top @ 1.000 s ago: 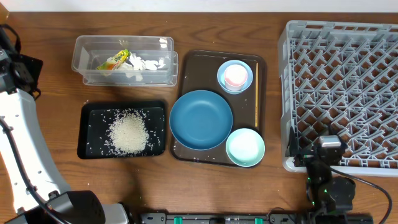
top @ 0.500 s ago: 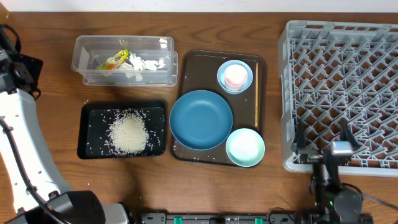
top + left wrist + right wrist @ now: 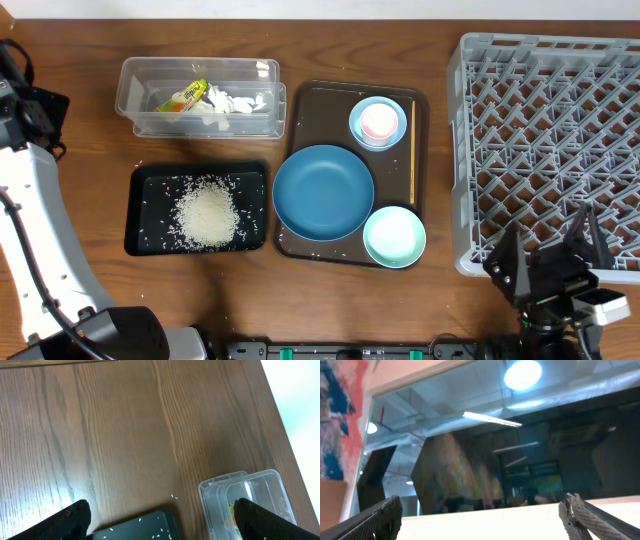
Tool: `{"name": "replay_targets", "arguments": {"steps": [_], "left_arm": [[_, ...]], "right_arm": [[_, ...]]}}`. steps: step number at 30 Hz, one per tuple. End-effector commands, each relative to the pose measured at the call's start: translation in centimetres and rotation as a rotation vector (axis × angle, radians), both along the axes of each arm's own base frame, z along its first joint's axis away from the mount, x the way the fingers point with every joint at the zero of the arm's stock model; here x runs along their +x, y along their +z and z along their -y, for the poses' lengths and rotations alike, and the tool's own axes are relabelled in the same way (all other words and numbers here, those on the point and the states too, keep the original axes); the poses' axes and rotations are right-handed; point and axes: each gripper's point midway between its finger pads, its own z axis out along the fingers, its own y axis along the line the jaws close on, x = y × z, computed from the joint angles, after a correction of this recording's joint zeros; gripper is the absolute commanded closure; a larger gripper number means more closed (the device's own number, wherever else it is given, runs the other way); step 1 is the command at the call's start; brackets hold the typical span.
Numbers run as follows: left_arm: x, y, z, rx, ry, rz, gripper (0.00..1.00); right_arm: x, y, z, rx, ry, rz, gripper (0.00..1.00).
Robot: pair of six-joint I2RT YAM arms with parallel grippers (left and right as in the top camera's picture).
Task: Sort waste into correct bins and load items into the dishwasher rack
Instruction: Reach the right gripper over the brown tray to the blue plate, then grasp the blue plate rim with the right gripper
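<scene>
The clear tub (image 3: 200, 97) holds the yellow-green wrapper (image 3: 182, 98) and crumpled white tissue (image 3: 232, 104). The black tray (image 3: 150, 190) holds a heap of white rice (image 3: 206, 215). The dark blue plate (image 3: 323, 192), the light blue bowl (image 3: 362, 113) with the pinkish cup (image 3: 378, 122) in it, the mint bowl (image 3: 394, 236) and the wooden stick (image 3: 413, 165) lie on the brown serving tray. The grey rack (image 3: 550, 120) stands at the right. My right gripper (image 3: 550, 250) is open and empty at the rack's front edge, pointing up. My left gripper (image 3: 165, 525) is open and empty above the table beside the black tray's corner (image 3: 150, 527) and the tub (image 3: 245, 495).
The brown serving tray (image 3: 300, 100) sits between the bins and the rack. A few rice grains lie on the table by the black tray (image 3: 140, 165). My left arm (image 3: 30, 200) runs along the left edge. The right wrist view shows only ceiling lights and a wall.
My right gripper has swung out from the rack's front edge toward the table's front right and tilted upward. Nothing else has moved.
</scene>
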Motion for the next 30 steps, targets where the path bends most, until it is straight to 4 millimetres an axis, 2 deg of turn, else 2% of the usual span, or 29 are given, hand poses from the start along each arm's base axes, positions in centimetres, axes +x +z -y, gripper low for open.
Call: {"name": "replay_targets", "arguments": {"steps": [1, 3, 5, 8, 11, 14, 16, 18, 22, 25, 30], "left_arm": [[-0.2, -0.1, -0.1, 0.002, 0.006, -0.006, 0.07], [-0.2, -0.1, -0.1, 0.002, 0.006, -0.006, 0.07], [-0.2, -0.1, -0.1, 0.002, 0.006, -0.006, 0.07], [-0.2, -0.1, -0.1, 0.002, 0.006, -0.006, 0.07], [-0.2, -0.1, -0.1, 0.002, 0.006, -0.006, 0.07], [-0.2, -0.1, -0.1, 0.002, 0.006, -0.006, 0.07], [-0.2, -0.1, -0.1, 0.002, 0.006, -0.006, 0.07], [-0.2, -0.1, -0.1, 0.002, 0.006, -0.006, 0.07], [-0.2, -0.1, -0.1, 0.002, 0.006, -0.006, 0.07], [-0.2, -0.1, -0.1, 0.002, 0.006, -0.006, 0.07], [-0.2, -0.1, -0.1, 0.002, 0.006, -0.006, 0.07]], "right_arm": [[-0.6, 4.0, 0.5, 0.052, 0.014, 0.026, 0.01], [0.1, 5.7, 0.0, 0.029, 0.031, 0.014, 0.01], [1.3, 7.6, -1.5, -0.039, 0.085, -0.012, 0.01], [4.5, 9.8, -5.8, -0.221, 0.272, -0.115, 0.01], [8.2, 10.6, -10.3, -0.387, 0.522, -0.262, 0.01], [12.2, 9.5, -14.0, -0.450, 0.746, -0.469, 0.01], [14.6, 7.3, -16.7, -0.501, 0.869, -0.622, 0.01], [16.5, 3.7, -19.5, -0.564, 0.937, -0.802, 0.01], [19.6, -5.3, -23.2, -0.693, 0.795, -1.205, 0.01], [19.5, -10.2, -26.1, -0.795, 0.728, -1.350, 0.01], [16.8, -14.8, -32.0, -0.906, 0.858, -1.394, 0.01]]}}
